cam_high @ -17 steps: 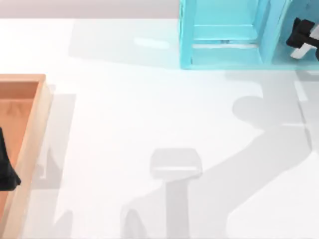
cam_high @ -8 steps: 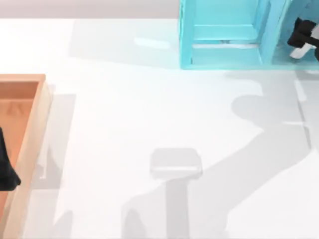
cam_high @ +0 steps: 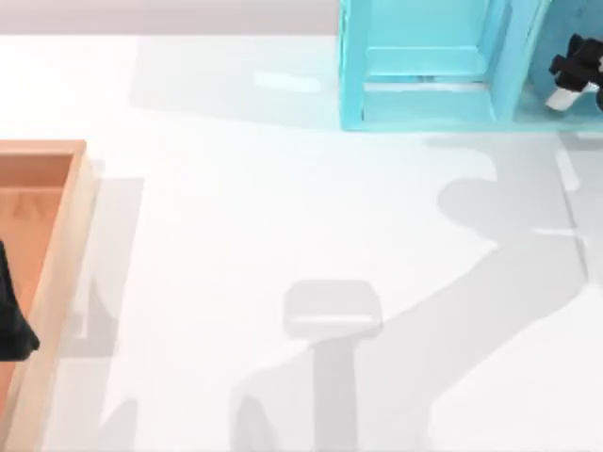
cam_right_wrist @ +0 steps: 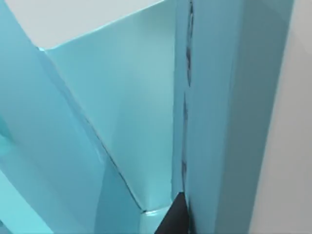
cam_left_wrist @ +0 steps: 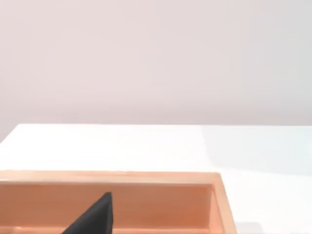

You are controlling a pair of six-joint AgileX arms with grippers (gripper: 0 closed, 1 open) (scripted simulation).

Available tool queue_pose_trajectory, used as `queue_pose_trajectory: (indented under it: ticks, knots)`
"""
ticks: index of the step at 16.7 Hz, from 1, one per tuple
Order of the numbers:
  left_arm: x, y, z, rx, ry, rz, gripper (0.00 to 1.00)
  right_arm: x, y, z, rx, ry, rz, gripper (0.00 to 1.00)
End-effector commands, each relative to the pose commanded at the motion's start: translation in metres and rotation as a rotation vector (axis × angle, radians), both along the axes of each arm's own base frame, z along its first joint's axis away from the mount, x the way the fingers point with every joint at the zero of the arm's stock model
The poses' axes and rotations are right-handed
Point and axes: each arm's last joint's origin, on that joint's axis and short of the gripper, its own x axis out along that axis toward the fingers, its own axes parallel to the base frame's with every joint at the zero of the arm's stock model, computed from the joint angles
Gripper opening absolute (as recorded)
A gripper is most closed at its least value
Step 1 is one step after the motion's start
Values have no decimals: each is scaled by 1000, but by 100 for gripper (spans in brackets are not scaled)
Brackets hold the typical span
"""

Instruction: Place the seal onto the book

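Since the right hand (cam_high: pixel 573 73) hangs over the right-hand compartment of the light cyan compartmented shelf unit (cam_high: pixel 350 66) at the far right edge of the flat white tabletop (cam_high: pixel 283 207), that arm is prob. the one at work. The left hand (cam_high: pixel 11 320) sits parked over the shallow orange-brown wooden tray (cam_high: pixel 66 245) at the left edge, well apart from the shelf unit.

Right wrist view: cyan walls close up (cam_right_wrist: pixel 122 97), w/ one dark tip of the right hand (cam_right_wrist: pixel 175 217) just beside a wall edge, so the hand is down among the partitions, not above them.

Key relation is which way the seal lies from the right hand, and I can't tell that. Same for the book. So no long axis to read and no approach line to fix yet.

Hand state: right hand — can't tell if apart, together or clamped on sth. Left hand — also can't tell; the left wrist view gives a dark wedge (cam_left_wrist: pixel 95 217) over the tray's rim (cam_left_wrist: pixel 146 178).

My guess: the right arm is nearer whatever the shelf unit holds. Main risk is the tight walls.
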Motion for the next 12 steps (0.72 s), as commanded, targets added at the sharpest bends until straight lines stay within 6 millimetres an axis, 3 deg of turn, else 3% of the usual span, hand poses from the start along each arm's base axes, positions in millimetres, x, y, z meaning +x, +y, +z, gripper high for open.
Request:
queue_pose_trajectory:
  ticks: [2,12]
  knots:
    - [0,0,0,0,0,0,100,0,0,0,0,0,0,0]
    - [0,0,0,0,0,0,100,-2,3,-1,7,15,6,0]
